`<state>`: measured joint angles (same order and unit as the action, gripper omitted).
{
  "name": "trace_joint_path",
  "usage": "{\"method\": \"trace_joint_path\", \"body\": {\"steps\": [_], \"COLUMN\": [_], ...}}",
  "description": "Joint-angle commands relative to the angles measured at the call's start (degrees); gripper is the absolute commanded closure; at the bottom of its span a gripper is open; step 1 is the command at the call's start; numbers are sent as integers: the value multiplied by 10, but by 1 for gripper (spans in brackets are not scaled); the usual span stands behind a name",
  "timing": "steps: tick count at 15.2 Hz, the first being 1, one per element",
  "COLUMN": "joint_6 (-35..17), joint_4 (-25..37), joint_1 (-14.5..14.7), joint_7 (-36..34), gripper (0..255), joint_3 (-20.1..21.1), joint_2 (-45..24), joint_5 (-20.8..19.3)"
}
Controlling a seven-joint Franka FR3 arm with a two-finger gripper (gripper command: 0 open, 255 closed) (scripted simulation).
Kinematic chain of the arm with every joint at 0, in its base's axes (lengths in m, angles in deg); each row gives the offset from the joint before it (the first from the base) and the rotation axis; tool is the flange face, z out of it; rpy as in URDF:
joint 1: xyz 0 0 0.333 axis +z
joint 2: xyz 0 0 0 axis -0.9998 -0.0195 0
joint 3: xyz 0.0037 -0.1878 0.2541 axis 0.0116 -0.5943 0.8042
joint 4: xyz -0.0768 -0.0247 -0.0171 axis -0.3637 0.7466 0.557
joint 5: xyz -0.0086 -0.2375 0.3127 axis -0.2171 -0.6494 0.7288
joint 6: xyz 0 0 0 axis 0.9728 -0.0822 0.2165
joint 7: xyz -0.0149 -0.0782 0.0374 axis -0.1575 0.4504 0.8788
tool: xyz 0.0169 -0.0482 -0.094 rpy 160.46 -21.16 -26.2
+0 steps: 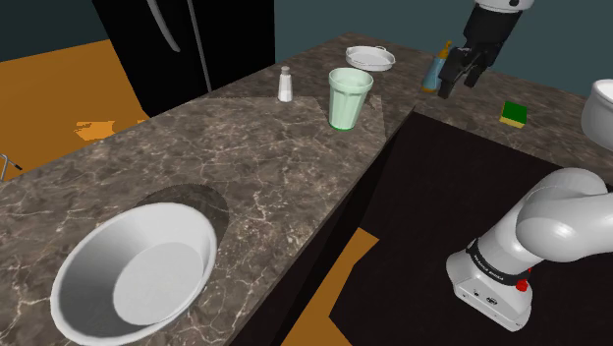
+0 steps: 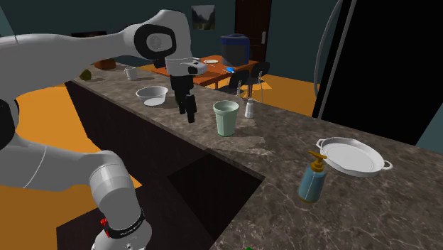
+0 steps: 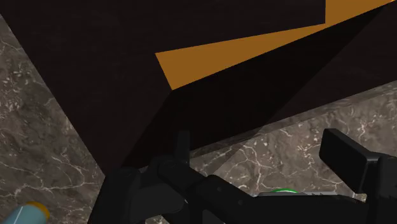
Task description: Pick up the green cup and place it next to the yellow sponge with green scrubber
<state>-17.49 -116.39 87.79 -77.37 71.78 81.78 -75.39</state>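
Note:
The pale green cup stands upright on the dark marble counter, near its inner corner; it also appears in the second exterior view as the cup. My black gripper hangs open in the air, to the shoulder view's right of the cup and above it, holding nothing. The second exterior view has the gripper left of the cup, apart from it. In the wrist view the gripper has a sliver of the cup's rim below it. The yellow sponge with green scrubber lies on the counter further right.
A blue bottle, a white two-handled pan and a white shaker stand near the cup. A large white bowl sits at the counter's near end. A white vessel is at the right edge. Dark flooring fills the counter's inner gap.

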Motion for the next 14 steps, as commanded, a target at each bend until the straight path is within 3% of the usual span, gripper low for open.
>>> {"method": "trace_joint_path", "body": {"steps": [1,14], "joint_6": [0,-137], "joint_4": [0,149], "joint_1": [0,10], "joint_7": [0,40], "gripper": [0,0], "joint_3": [0,-55], "joint_2": [0,-267], "joint_5": [0,87]}}
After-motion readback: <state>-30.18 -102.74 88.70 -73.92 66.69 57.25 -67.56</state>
